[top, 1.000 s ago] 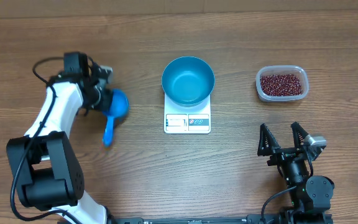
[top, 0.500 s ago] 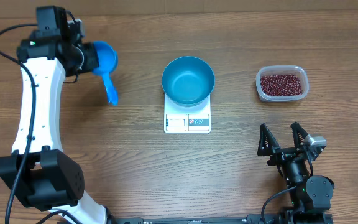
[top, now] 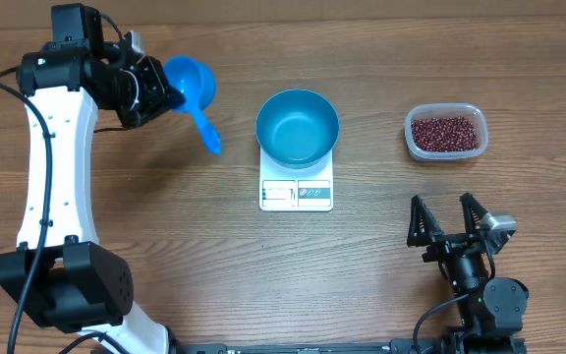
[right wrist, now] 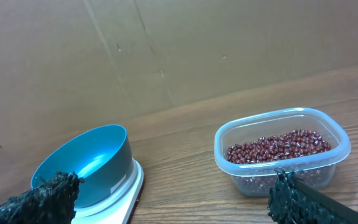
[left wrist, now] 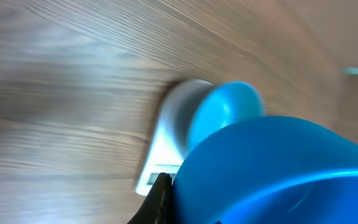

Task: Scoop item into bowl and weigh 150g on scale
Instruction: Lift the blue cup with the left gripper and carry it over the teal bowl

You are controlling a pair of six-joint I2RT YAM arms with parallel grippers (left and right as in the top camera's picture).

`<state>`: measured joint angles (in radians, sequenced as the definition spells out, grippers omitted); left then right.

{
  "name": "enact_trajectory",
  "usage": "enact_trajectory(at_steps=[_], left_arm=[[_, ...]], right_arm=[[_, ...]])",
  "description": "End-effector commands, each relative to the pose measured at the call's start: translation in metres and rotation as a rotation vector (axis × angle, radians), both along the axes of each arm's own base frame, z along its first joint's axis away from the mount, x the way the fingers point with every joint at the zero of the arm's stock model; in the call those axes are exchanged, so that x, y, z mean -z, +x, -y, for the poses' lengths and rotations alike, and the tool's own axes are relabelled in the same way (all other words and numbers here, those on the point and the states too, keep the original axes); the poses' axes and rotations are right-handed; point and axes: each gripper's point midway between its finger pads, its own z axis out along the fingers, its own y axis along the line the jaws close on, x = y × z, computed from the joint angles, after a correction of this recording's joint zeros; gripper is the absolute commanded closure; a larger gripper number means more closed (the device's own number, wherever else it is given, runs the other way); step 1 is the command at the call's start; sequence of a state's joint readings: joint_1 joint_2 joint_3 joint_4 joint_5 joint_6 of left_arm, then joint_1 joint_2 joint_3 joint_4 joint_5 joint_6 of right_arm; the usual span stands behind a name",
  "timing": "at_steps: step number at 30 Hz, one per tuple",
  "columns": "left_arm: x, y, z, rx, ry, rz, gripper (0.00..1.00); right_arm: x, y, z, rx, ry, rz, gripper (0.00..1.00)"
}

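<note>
Beans (top: 445,133) lie far right of my left pincer (top: 161,90), past the bowl (top: 297,128), while it grips the blue scoop (top: 195,84).

Blue bowl (top: 297,128), white scale (top: 296,193), red-brown beans (top: 446,133)

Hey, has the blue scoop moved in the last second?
Yes. The scoop, held in the left end effector, has gone up the overhead view and a little closer to the bowl on the scale.
</note>
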<state>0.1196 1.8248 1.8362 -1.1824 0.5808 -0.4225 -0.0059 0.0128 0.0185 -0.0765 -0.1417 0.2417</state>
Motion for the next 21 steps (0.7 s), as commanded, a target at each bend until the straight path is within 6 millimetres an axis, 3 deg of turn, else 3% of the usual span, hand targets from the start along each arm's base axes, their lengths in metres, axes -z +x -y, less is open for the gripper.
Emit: enact_trajectory(at_steps=[1,9,15,21], left_arm=[[-0.018,0.001,0.016,-0.052,-0.162,-0.043,0.96],[-0.012,-0.006,0.019,-0.244,-0.236,-0.222,0.96],[0.011,-0.017,0.018,-0.439,-0.100,-0.357,0.95],[0.024,-0.025,0.042,-0.491,0.066,-0.362,0.96]], right_arm=[[0.002,0.000,0.001,0.008,-0.011,0.004,0.00],[0.002,0.000,0.001,0.008,-0.011,0.004,0.00],[0.002,0.000,0.001,0.008,-0.011,0.004,0.00],[0.002,0.000,0.001,0.008,-0.011,0.004,0.00]])
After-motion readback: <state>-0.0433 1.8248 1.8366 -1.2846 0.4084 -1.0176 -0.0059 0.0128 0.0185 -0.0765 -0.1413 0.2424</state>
